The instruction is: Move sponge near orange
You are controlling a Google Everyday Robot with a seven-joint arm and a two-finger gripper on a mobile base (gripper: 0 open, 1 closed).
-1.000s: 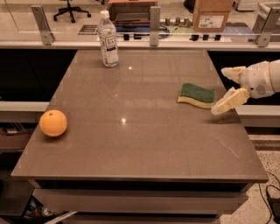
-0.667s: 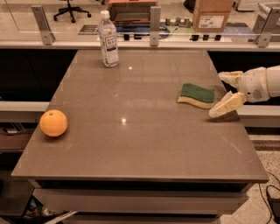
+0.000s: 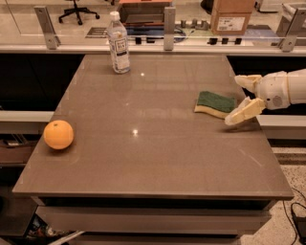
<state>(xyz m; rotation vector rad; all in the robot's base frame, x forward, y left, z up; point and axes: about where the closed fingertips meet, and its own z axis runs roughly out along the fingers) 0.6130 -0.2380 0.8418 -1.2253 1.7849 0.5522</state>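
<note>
The sponge (image 3: 215, 104) lies flat on the right side of the brown worktop (image 3: 158, 153), a little back from the middle. Its dark green scouring face is up, and a strip of pale yellow foam shows along its near edge. Nothing rests on it.

Just to its right is the tool (image 3: 234, 99), reaching in from the right edge on a white arm. Its two cream fingers are spread wide apart, one angled toward the back of the sponge's right end and the other slanting down past its front corner. From here I can't say whether the lower fingertip touches the foam. It has hold of nothing.

The orange (image 3: 59, 134) sits well apart from all this, across the worktop near the left edge and a bit closer to the front than the sponge. It is round and bright, with a small shadow beneath it.

At the back left corner stands a clear plastic water bottle (image 3: 118, 43), upright, with a white cap and a label. Beyond the worktop runs a rail with metal posts, and behind that are a cardboard box (image 3: 232, 19) and the wheeled base of an office chair (image 3: 76, 9).
</note>
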